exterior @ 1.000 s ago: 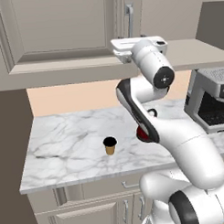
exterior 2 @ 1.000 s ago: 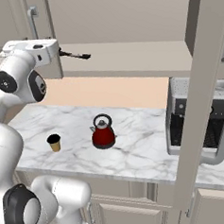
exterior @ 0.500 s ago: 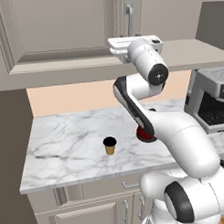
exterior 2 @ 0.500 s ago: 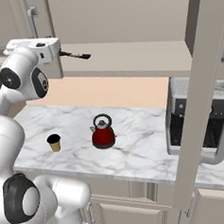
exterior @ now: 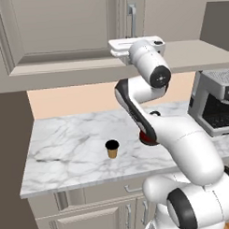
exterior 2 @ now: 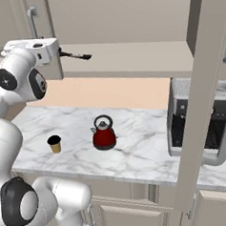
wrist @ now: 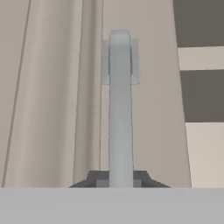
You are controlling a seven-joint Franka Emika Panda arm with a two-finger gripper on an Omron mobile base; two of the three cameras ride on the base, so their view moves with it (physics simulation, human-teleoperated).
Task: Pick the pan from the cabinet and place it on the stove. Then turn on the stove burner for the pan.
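the gripper [wrist: 120, 180] was raised to the lower edge of the wall cabinet [exterior: 62, 38], and its jaws were shut narrow on the bar handle [wrist: 120, 109] of the cabinet door. in the hand view the brushed-metal bar ran straight up from between the two dark fingertips [wrist: 94, 178], one on each side of it, to the mount plate at its far end. the taupe door panel lay directly behind the bar, with recessed grooves running alongside it on one side of the jaws.

in the left base view the white hand [exterior: 135, 44] sat level, just under the bottom end of the handle [exterior: 130, 15], with the door closed above and beyond the jaws. in the right base view the hand [exterior 2: 41, 49] stood against the door's edge, and a thin black handle of the pan [exterior 2: 75, 55] stuck out just beside the jaws, on the open shelf next to the closed door; the round body of the pan could not be made out.

well below the jaws, on the marble counter [exterior: 66, 151], stood a small paper cup [exterior: 112, 149] with a dark inside, and a red kettle [exterior 2: 104, 133] stood near it. a steel coffee machine [exterior: 219, 103] stood farther off along the counter, to the side of the jaws away from the closed door.
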